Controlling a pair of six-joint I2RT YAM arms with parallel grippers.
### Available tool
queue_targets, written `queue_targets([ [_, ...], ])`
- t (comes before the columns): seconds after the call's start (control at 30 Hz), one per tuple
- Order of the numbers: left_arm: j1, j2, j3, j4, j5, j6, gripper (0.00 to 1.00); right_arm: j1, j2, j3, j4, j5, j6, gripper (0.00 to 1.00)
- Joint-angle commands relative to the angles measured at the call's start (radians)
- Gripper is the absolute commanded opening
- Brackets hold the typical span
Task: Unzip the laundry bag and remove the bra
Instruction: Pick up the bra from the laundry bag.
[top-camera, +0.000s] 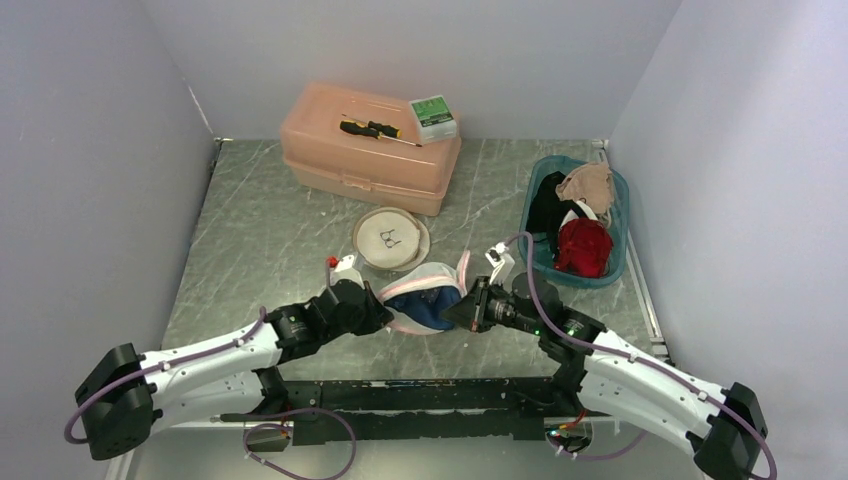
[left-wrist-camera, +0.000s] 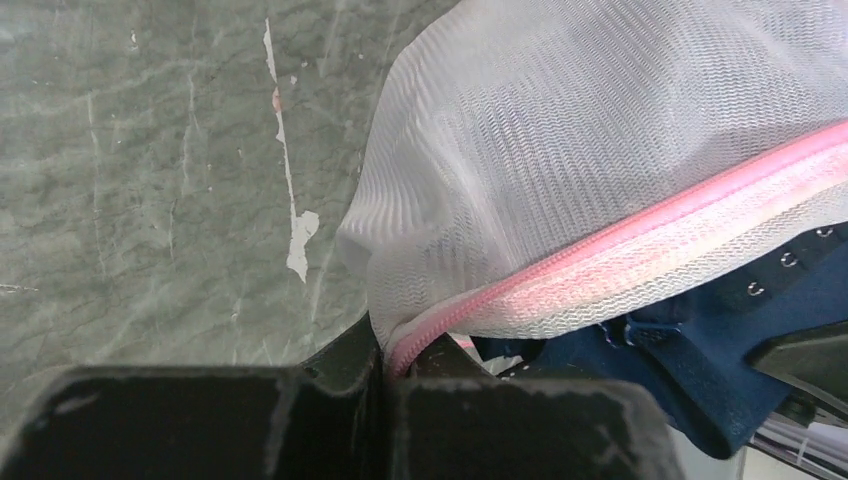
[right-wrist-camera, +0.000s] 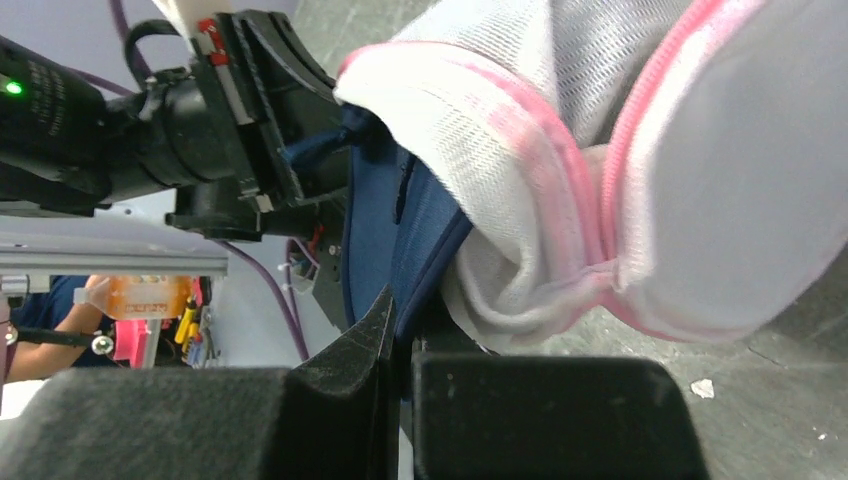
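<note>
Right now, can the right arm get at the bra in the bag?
Likely yes: the laundry bag is unzipped, the navy bra pokes out, and the right gripper looks shut on it; the left gripper pins the bag's zipper edge.

White mesh laundry bag (left-wrist-camera: 560, 150), pink zipper (left-wrist-camera: 640, 225), navy bra (left-wrist-camera: 690, 350), grey marbled table (left-wrist-camera: 150, 200).

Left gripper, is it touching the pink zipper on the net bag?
Touching. The left wrist view shows the left gripper shut, with the pink zipper of the laundry bag pinched between its fingers.
</note>
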Motion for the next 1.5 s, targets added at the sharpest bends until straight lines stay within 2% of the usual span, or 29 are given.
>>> queue_targets([
  [0.0, 0.012, 0.028, -0.032, -0.054, -0.044, 0.028, 0.03, -0.007, -0.003, -0.069, 0.113, -0.008, 0.051, 0.00],
  [0.07, 0.014, 0.049, -0.055, -0.014, -0.019, 0.021, 0.03, -0.011, 0.030, -0.116, 0.211, -0.032, 0.083, 0.00],
  [0.13, 0.013, 0.072, -0.079, 0.034, 0.017, 0.016, 0.09, -0.012, 0.072, -0.142, 0.256, -0.029, 0.100, 0.00],
  [0.17, 0.013, 0.083, -0.089, 0.077, 0.042, 0.013, 0.16, -0.011, 0.088, -0.157, 0.280, -0.023, 0.112, 0.00],
  [0.23, 0.012, 0.094, -0.107, 0.135, 0.085, 0.006, 0.47, -0.011, 0.110, -0.182, 0.328, -0.002, 0.138, 0.00],
  [0.27, 0.012, 0.095, -0.117, 0.167, 0.107, -0.003, 0.58, -0.011, 0.120, -0.194, 0.350, 0.007, 0.153, 0.00],
  [0.33, 0.012, 0.085, -0.147, 0.246, 0.144, -0.035, 0.69, -0.011, 0.131, -0.208, 0.385, 0.027, 0.173, 0.00],
  [0.4, 0.012, 0.073, -0.181, 0.325, 0.172, -0.068, 0.75, -0.011, 0.135, -0.216, 0.415, 0.045, 0.197, 0.00],
  [0.83, 0.011, 0.137, -0.209, 0.512, 0.233, -0.211, 0.82, -0.010, 0.072, -0.258, 0.456, 0.188, 0.263, 0.00],
  [1.03, 0.011, 0.081, -0.193, 0.424, 0.238, -0.301, 0.88, 0.003, 0.065, -0.257, 0.405, 0.261, 0.186, 0.00],
  [1.23, 0.003, 0.051, -0.116, 0.249, 0.264, -0.337, 0.87, 0.008, 0.079, -0.273, 0.405, 0.286, 0.158, 0.00],
  [1.47, -0.030, 0.153, -0.058, 0.263, 0.263, -0.335, 0.87, 0.042, 0.079, -0.258, 0.405, 0.296, 0.154, 0.00],
])
